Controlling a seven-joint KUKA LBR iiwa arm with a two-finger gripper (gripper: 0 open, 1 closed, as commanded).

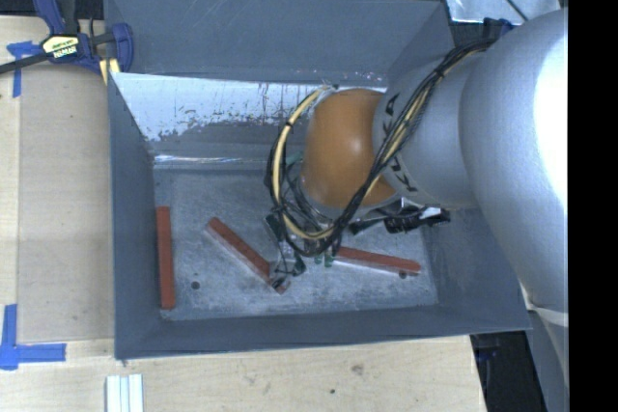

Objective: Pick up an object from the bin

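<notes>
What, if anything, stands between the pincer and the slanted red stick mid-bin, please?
Nothing visible does: the pincer is right at the lower end of the slanted red stick. The left-wall stick and the right-hand stick lie aside.

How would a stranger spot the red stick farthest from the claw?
Find the grey bin and look along the floor by its left wall. The red stick there lies straight along that wall, alone; the other two sticks lie slanted by the claw.

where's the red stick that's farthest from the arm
Camera view: the red stick lies lengthwise along the bin floor's left side, apart from the diagonal red stick near the claw.
</notes>
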